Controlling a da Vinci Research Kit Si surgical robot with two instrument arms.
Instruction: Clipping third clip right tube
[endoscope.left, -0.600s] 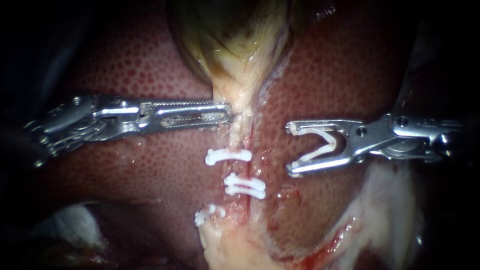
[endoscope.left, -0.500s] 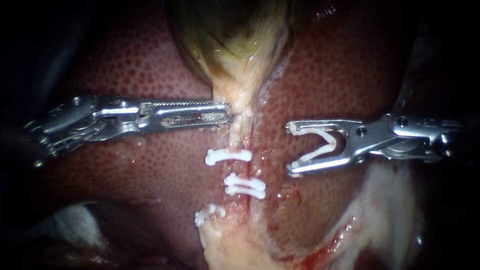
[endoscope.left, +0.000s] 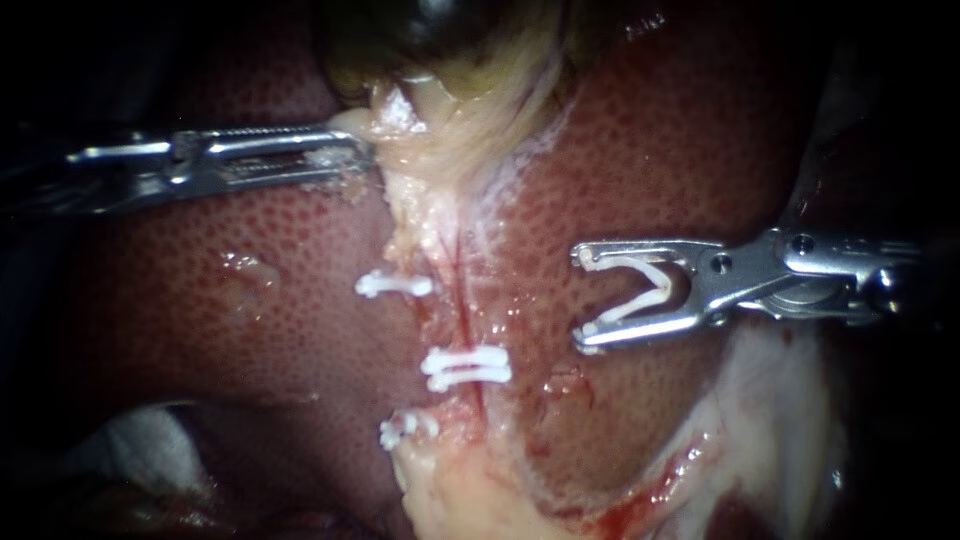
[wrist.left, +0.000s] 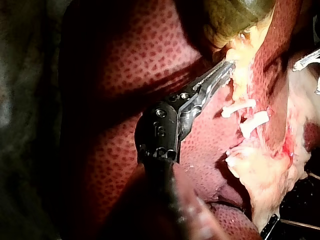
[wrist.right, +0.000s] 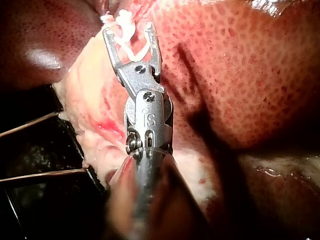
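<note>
While my left instrument (endoscope.left: 360, 150) clamps the gallbladder (endoscope.left: 470, 40) neck taut, my right instrument (endoscope.left: 583, 300) grips an open clip (endoscope.left: 660, 290) between its jaws, just beside the tubes (endoscope.left: 455, 300) and not yet applied.

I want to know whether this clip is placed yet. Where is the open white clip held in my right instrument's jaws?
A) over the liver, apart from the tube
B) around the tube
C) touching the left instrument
A: the open clip sits in the right instrument jaws over bare liver, with a gap to the tube.
</note>
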